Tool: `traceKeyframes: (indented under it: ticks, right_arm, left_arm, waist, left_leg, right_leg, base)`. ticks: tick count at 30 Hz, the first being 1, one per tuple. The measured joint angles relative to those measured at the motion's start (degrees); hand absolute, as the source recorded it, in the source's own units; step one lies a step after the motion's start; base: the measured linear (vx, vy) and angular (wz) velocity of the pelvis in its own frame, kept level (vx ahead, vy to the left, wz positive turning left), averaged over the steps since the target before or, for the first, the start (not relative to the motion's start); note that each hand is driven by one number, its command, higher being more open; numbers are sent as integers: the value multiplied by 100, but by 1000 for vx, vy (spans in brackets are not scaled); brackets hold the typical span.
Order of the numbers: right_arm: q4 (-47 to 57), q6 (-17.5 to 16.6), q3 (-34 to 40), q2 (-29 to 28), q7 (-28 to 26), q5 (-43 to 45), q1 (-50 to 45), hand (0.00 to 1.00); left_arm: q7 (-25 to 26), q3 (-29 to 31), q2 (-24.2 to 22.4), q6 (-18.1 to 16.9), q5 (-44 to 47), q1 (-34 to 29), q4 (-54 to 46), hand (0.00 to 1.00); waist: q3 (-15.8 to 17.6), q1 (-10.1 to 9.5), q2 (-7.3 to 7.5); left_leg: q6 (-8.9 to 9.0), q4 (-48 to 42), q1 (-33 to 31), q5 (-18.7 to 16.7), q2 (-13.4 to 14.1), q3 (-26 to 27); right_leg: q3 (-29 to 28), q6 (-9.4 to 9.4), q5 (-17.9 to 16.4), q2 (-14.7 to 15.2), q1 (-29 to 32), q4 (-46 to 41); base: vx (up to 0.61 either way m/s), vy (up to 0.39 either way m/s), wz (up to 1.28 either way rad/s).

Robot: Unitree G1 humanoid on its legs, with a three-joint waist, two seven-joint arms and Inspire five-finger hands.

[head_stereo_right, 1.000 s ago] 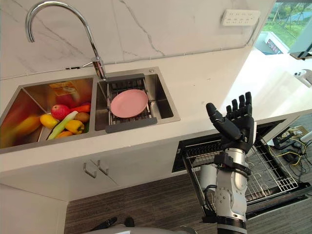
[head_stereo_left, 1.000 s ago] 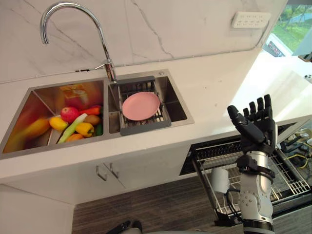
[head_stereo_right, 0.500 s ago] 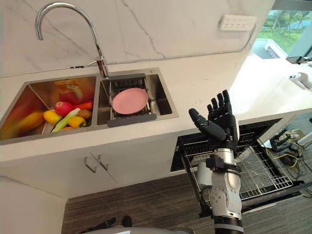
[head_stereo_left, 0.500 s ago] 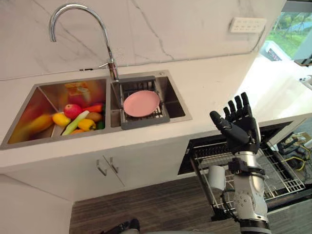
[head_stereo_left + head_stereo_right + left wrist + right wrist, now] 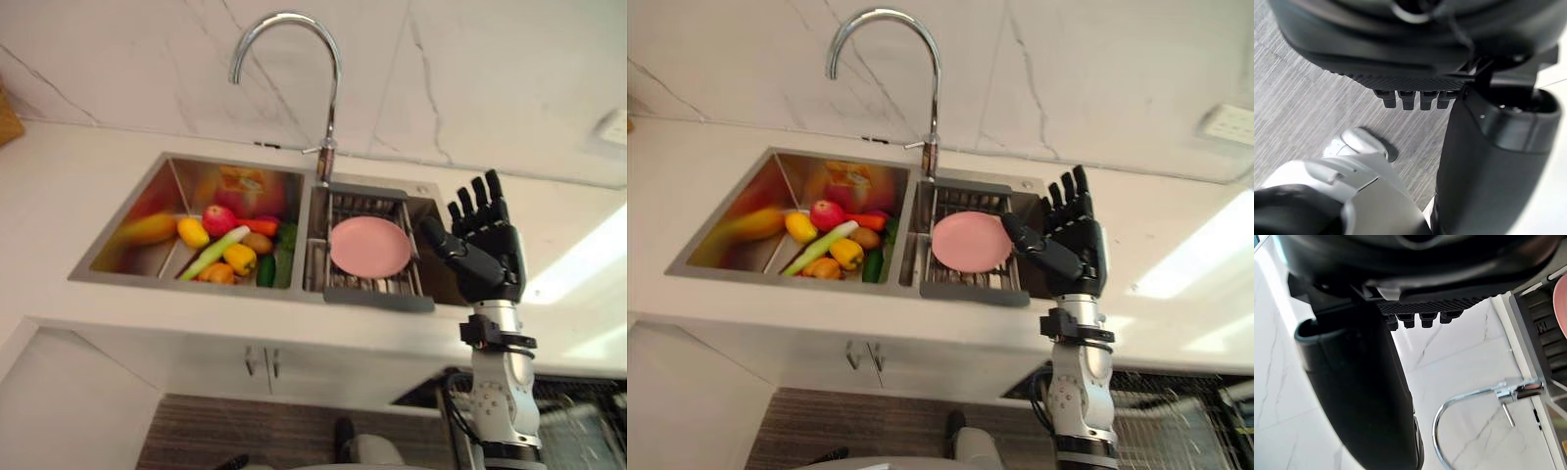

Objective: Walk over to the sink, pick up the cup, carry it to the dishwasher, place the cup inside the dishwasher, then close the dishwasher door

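While splayed, hand (image 5: 487,257) perhaps over sink (image 5: 127,281).

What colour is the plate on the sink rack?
Pink. The plate shows best in the left eye view.

white veined marble wall (image 5: 470,78) behind the chrome tap (image 5: 334,108); white countertop (image 5: 59,186) either side of the tap, bright light patch (image 5: 578,274) to its right; white cabinet doors (image 5: 176,357) below; grey wood-grain floor (image 5: 235,431) lowest.
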State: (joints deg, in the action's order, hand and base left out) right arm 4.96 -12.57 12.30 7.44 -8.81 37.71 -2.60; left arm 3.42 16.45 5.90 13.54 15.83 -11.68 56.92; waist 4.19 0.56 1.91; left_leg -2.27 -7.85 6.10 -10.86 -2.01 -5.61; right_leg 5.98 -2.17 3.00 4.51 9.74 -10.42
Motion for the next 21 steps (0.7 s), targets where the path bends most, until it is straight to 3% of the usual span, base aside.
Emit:
traceKeyframes:
  ticks: [2,6,8,9,11,12,13,14,15,16,17,18,19,20,21]
  right_arm:
    - [0,20,-89,-12,25,39,11,100]
    - [1,67,-134,-46,54,51,-41,100]
    - [14,32,-139,-103,47,58,-138,100]
    - [31,-5,-160,-142,35,66,-282,100]
    - [123,-4,-158,-148,28,65,-422,100]
    - [188,-2,-167,-177,18,64,-530,100]
    - [189,1,-171,-228,16,64,-554,100]
    - [269,-43,-130,-393,30,99,-543,100]
    - [238,-177,-115,-493,131,170,-273,100]
    - [164,-170,-161,-546,169,168,-102,100]
    - [101,-171,-272,-649,214,164,-18,100]
    - [101,-181,-383,-709,234,154,-29,100]
    - [100,-184,-443,-715,235,149,-15,100]
    - [107,-181,-510,-670,246,139,6,100]
    - [200,115,-253,-392,202,117,-149,100]
  left_arm:
    - [23,80,-20,4,-8,-5,5,100]
    - [-71,115,-9,-226,-120,23,180,100]
    - [27,122,-43,-270,-122,28,207,100]
    - [55,200,-114,-319,-108,44,179,100]
    - [79,245,-243,-455,-72,47,69,100]
    - [135,321,-308,-519,-67,51,-47,100]
    - [159,400,-344,-532,-67,57,-54,100]
    - [156,469,-327,-537,-88,160,-70,100]
    - [129,392,-253,-539,-189,313,-139,100]
    - [131,401,-250,-533,-216,304,-149,100]
    - [128,435,-253,-484,-214,281,-96,100]
    - [122,415,-226,-440,-202,257,-70,100]
    - [123,344,-212,-430,-197,266,-89,100]
    - [120,267,-231,-403,-209,268,-102,100]
    - [124,-125,-105,-220,-258,253,215,100]
  waist:
    - [-15,-8,-74]
    - [-19,84,-67]
    - [-26,127,-57]
    - [10,139,-134]
    - [73,106,-353]
    - [110,58,-470]
    - [130,41,-449]
    - [173,137,-364]
    - [280,132,-359]
    - [340,92,-308]
    - [361,-73,-241]
    - [387,-121,-162]
    - [370,-116,-214]
    - [361,-107,-359]
    - [185,69,-412]
  left_leg:
    - [12,14,42,-6,102,92]
    - [39,-340,142,-11,183,188]
    - [230,-1209,-133,-125,146,395]
    - [329,-2450,-600,-174,287,665]
    - [464,-3688,-1050,-65,659,962]
    - [539,-4389,-1260,283,925,1142]
    - [548,-4647,-1318,579,991,1225]
    - [511,-4861,-1488,475,1061,1264]
    - [402,-4730,-1465,-95,1195,1460]
    - [379,-4600,-1360,-344,1176,1538]
    - [393,-4093,-1149,-688,1013,1627]
    - [460,-3214,-1043,-767,897,1606]
    - [500,-2654,-975,-691,917,1601]
    - [554,-1782,-852,-163,1023,1631]
    - [439,213,-154,570,587,1629]
  right_leg:
    - [-38,53,-34,-121,-46,64]
    - [-103,105,-217,-247,-335,144]
    - [-74,89,-374,-190,-564,247]
    - [-48,112,-427,-252,-783,343]
    - [-29,194,-560,-467,-985,343]
    - [-80,288,-677,-592,-1187,345]
    - [-127,319,-715,-586,-1303,360]
    - [-35,339,-742,-530,-1412,432]
    - [-74,257,-685,-531,-1276,330]
    - [-225,254,-669,-501,-1275,330]
    - [-486,263,-655,-373,-1316,366]
    - [-545,222,-635,-279,-1316,357]
    - [-557,156,-617,-278,-1267,328]
    - [-589,87,-629,-384,-1191,280]
    - [-277,-170,-240,-92,-1401,1001]
  base:
    - [259,-48,-22]
    - [252,-46,-15]
    - [132,-25,4]
    - [107,-30,3]
    - [112,-18,-9]
    - [116,0,-22]
    - [178,-1,5]
    - [150,-17,25]
    - [118,-16,10]
    - [44,6,-60]
    - [8,53,-86]
    - [-18,95,-66]
    - [-38,109,-31]
    - [-30,75,-15]
    - [-13,33,-12]
